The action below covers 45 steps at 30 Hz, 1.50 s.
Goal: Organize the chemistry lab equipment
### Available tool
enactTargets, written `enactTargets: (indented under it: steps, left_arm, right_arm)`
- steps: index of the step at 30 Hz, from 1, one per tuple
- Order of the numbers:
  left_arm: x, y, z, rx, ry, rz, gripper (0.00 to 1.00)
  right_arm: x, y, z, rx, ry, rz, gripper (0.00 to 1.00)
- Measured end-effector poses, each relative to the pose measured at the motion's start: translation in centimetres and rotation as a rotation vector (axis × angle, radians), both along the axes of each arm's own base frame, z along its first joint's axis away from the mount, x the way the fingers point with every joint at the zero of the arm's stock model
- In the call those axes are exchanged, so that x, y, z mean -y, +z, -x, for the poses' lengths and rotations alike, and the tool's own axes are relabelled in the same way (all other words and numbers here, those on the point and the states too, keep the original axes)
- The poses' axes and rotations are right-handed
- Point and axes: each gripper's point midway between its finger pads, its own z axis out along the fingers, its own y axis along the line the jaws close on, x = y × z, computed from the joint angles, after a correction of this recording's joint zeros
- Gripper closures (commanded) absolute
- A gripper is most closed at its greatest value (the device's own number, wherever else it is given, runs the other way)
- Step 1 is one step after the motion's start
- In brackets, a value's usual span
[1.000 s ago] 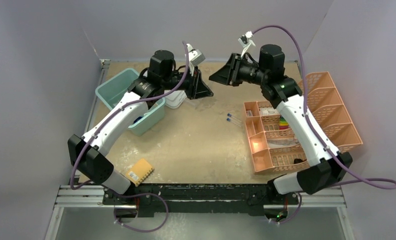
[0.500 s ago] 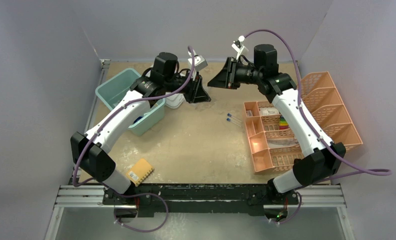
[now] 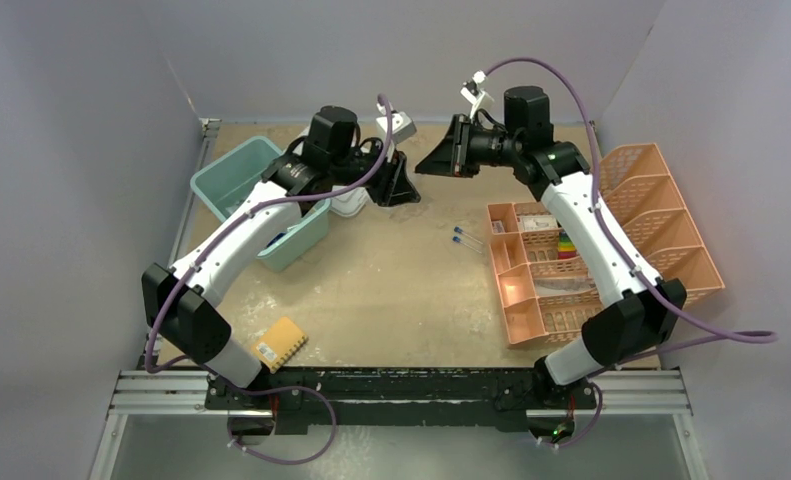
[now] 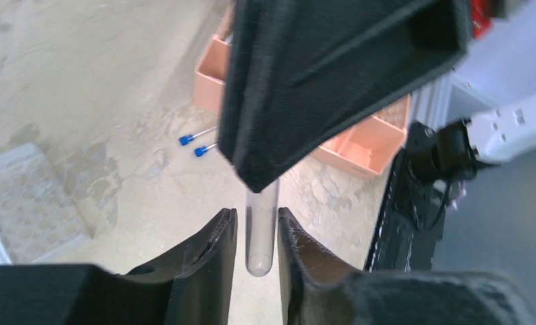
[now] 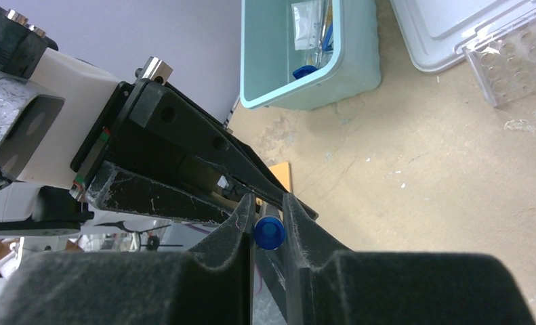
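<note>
A handover is judged in hand: the test tube [image 4: 261,252] is released at its clear end by the left pincer [image 4: 257,215], while its blue cap [image 5: 268,233] is clamped by the right pincer [image 5: 268,206]. Next, the left pincer must come away cleanly.

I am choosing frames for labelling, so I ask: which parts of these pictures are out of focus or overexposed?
Left wrist view: the left fingers are blurred, the test tube between them less so, the right edge is washed out. Right wrist view: the right fingers are soft, the teal bin is sharp. Top view: even light, only faint shadows.
</note>
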Motion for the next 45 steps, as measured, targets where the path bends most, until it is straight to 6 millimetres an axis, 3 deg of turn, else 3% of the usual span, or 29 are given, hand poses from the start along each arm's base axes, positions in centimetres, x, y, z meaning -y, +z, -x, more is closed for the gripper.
enactTargets:
  steps: [3,7,10,13,15,17,21,25,30,38,45]
  left_arm:
    - [-0.4,-0.3,-1.8,0.027,0.103,-0.026,0.45]
    - [-2.8,-1.5,-5.4,0.045,0.36,-0.072,0.4]
    - [-6.6,-2.0,-8.1,0.011,0.584,-0.07,0.39]
    - [-12.1,-1.6,-11.0,-0.03,0.827,-0.028,0.39]
    - [-15.0,-0.8,-12.0,-0.038,0.955,0.001,0.39]
    - [-16.1,0.3,-12.0,-0.032,1.012,0.031,0.39]
    - [-16.4,2.1,-11.3,-0.013,1.05,0.071,0.39]
    - [-16.3,2.6,-11.2,-0.023,1.058,0.093,0.39]
    - [-14.8,2.7,-10.7,-0.042,0.976,0.119,0.4]
    - [-11.2,0.6,-8.3,-0.117,0.739,0.15,0.42]
    - [-10.6,0.1,-7.6,-0.116,0.682,0.153,0.45]
  right_arm:
    - [0.4,-0.3,-0.9,0.025,-0.032,0.038,0.91]
    - [1.6,-1.0,-3.7,0.103,-0.134,0.135,0.91]
    - [3.0,-2.3,-6.3,0.169,-0.225,0.23,0.92]
    - [4.0,-3.8,-9.1,0.23,-0.296,0.319,0.93]
    - [4.3,-5.5,-11.2,0.267,-0.34,0.396,0.93]
    - [4.0,-7.4,-12.8,0.29,-0.362,0.461,0.93]
    - [2.3,-12.7,-15.3,0.301,-0.362,0.587,0.94]
    - [0.4,-17.5,-17.3,0.299,-0.348,0.683,0.94]
    - [-0.6,-21.3,-18.7,0.291,-0.335,0.738,0.94]
    - [-0.5,-22.5,-20.4,0.342,-0.347,0.755,0.94]
    - [-1.0,-21.2,-21.2,0.388,-0.352,0.732,0.95]
